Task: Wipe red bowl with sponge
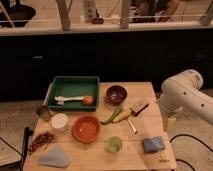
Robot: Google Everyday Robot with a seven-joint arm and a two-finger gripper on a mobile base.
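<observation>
Camera view: one wooden table (pixel 142 90), with my white arm (pixel 186 91) at its right side.
My gripper (pixel 171 122): hangs under my arm just off the table's right edge, apart from everything; I cannot tell whether it is open or closed.
Sponge (pixel 153 144): small flat blue-grey square pad lying flat near the table's front right corner, right of the green cup (pixel 114 145).
Red bowl (pixel 86 128): orange-red, upright, front centre-left, well apart from the sponge.
Other things: a green tray (pixel 75 79) at the back left, a dark maroon bowl (pixel 116 94) beside it, and a tan-and-dark brush (pixel 139 107).
</observation>
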